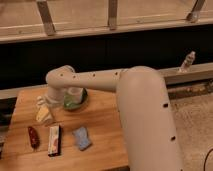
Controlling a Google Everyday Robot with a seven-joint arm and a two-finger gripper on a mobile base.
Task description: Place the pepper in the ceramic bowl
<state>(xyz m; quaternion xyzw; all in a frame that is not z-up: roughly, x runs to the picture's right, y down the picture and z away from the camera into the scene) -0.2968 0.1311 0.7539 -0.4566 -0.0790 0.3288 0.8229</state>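
The dark red pepper (33, 136) lies on the wooden table (102, 125) near its front left. The green ceramic bowl (76, 103) sits at the back of the table, partly hidden behind my arm. My gripper (44, 115) is low over the table's left side, left of the bowl and a short way behind the pepper. It is not touching the pepper.
A whitish cup (75, 93) stands at the bowl. A small bottle (39, 101) is just behind the gripper. A red-and-white packet (54, 140) and a blue object (81, 138) lie right of the pepper. Another bottle (187, 61) stands on the far right ledge.
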